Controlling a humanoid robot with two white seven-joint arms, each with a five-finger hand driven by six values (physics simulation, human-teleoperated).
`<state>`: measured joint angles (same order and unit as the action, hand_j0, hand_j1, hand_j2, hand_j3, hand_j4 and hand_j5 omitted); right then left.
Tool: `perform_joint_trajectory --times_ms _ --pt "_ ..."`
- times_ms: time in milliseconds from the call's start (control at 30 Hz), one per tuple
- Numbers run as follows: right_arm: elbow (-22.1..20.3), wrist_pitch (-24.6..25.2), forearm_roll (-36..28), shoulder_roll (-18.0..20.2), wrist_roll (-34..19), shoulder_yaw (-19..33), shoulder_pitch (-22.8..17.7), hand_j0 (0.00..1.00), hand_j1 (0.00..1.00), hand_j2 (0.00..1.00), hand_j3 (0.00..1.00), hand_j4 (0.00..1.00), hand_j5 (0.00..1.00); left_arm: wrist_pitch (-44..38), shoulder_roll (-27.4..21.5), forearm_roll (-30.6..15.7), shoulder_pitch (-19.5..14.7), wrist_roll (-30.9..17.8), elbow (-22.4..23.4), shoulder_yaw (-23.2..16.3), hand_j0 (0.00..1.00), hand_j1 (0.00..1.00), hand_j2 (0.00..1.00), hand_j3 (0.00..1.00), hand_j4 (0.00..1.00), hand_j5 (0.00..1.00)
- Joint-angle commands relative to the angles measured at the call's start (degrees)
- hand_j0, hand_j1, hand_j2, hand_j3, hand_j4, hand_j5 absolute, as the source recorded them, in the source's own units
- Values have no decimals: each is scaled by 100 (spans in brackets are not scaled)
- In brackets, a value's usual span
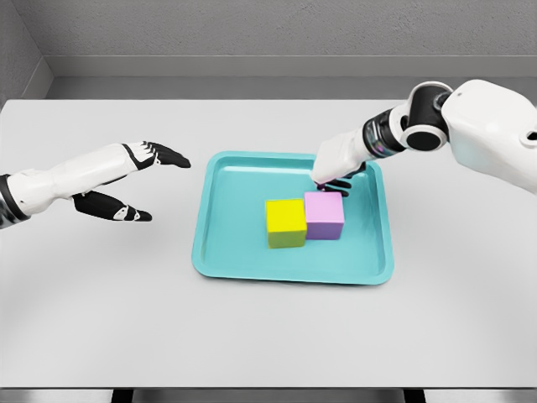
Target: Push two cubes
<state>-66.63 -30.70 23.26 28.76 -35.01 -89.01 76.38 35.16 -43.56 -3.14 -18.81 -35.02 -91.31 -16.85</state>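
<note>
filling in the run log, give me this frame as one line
right hand behind pink cube, fingers down | pink cube touching yellow cube | both in teal tray | left hand open, left of tray

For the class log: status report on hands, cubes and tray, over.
Left hand open, off the tray. Right hand behind purple cube, fingers down at its back. Yellow cube beside purple, both in tray. Nothing in the way.

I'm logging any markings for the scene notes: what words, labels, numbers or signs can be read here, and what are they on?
None: no readable text in the head view.
The yellow cube, pink cube, teal tray, table and both arms are plain and unmarked.
</note>
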Motion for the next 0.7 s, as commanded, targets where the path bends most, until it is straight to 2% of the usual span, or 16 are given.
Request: perform_joint_trajectory --times_ms 0,233,300,667 --pt "-61 12 -15 7 1 -11 0 12 12 12 12 12 12 -16 -3 -46 0 2 -1 7 90 90 90 90 90 90" --pt "-184 21 -15 59 1 -55 0 12 12 12 12 12 12 -16 -12 -46 9 2 -1 7 90 90 90 90 90 90" --pt "-210 21 -15 59 1 -72 0 12 12 12 12 12 12 -16 -12 -55 167 2 -1 156 90 90 90 90 90 90" --pt "-359 21 -15 130 1 -81 9 12 12 12 12 12 12 -16 -21 -46 176 2 8 156 90 90 90 90 90 90"
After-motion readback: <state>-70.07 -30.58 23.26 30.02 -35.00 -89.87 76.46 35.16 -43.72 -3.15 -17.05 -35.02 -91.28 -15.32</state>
